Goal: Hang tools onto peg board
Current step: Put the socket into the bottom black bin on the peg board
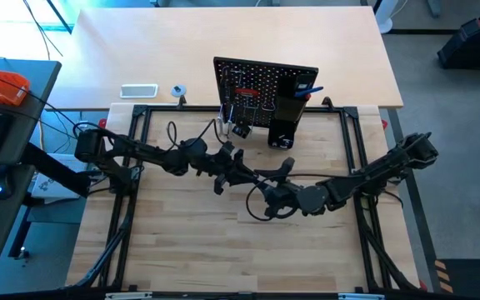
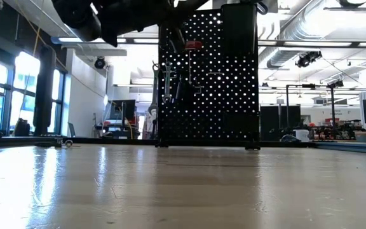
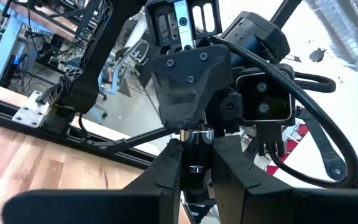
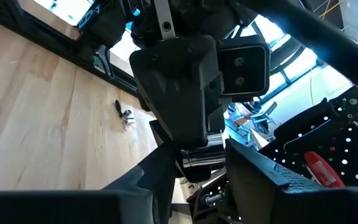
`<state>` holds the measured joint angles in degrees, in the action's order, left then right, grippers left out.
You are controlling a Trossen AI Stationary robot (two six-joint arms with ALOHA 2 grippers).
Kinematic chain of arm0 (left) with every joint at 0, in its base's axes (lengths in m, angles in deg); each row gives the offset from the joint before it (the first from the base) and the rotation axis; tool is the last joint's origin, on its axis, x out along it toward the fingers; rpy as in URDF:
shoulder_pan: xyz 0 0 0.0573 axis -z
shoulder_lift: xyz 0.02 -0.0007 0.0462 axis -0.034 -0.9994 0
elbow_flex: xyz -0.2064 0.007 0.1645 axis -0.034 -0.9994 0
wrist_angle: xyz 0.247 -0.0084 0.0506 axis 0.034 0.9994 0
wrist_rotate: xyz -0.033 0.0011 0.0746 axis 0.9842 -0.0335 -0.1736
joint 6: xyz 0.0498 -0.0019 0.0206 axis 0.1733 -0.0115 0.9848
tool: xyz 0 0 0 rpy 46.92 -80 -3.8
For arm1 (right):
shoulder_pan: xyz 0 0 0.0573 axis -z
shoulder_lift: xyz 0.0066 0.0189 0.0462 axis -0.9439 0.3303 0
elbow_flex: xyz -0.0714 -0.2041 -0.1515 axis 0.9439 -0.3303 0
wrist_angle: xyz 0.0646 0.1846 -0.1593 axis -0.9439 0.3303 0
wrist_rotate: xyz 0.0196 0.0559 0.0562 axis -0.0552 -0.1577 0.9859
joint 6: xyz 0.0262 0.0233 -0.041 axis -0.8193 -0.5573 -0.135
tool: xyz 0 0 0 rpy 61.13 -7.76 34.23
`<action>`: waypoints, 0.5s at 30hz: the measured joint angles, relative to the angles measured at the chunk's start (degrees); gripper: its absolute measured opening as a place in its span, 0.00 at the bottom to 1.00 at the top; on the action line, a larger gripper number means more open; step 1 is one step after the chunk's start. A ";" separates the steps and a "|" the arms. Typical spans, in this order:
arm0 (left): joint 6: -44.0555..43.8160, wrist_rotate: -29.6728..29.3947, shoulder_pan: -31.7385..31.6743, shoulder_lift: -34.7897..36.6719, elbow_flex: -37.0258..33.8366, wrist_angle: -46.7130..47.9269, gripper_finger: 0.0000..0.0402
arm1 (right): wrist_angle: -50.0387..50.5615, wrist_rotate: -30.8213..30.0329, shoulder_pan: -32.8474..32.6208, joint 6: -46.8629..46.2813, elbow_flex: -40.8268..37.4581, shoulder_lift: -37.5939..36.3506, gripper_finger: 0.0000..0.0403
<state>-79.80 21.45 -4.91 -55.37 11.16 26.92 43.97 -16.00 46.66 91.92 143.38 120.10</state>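
Both of my grippers are clamped on the same thing right now, meeting nose to nose above the middle of the pale wooden table (image 1: 182, 250). My left gripper (image 3: 196, 152) has its fingers pinched shut around a short black-and-silver bar (image 3: 196, 134), so the bar is up in the air between my two wrists and not on the wood. My right gripper (image 4: 199, 155) comes in from the other side with its fingers closed against that same bar, each wrist camera staring at the other one.

Past that, a small dark metal bit (image 4: 124, 114) lies loose on the wood, can't tell what it is.

Further back stands the upright black peg board with holes (image 1: 261, 77), near the table's far edge. A red-handled screwdriver (image 1: 245, 90) already hangs on its face, and a tall black box holder (image 1: 286, 115) is fixed to its right part with a blue T-handle hex key (image 1: 310, 89) sticking out at the top. Some darker tools hang low on its left side, hard to sort out.

Behind the board, on the lighter tabletop, sit a flat white rectangular object (image 1: 138, 91) and a small roll (image 1: 178, 91) just beside it.
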 joint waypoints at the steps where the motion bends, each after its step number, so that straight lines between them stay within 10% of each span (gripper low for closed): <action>1: -0.11 -0.03 0.00 0.00 0.00 0.07 0.13 | -0.01 0.00 0.00 0.19 0.00 0.00 0.33; 15: -1.90 -1.15 0.04 0.07 0.00 1.31 0.13 | 0.02 1.32 0.02 1.04 0.00 0.00 0.32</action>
<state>-81.69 20.29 -4.87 -55.30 11.16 28.22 43.99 -14.68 46.68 92.96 143.38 120.10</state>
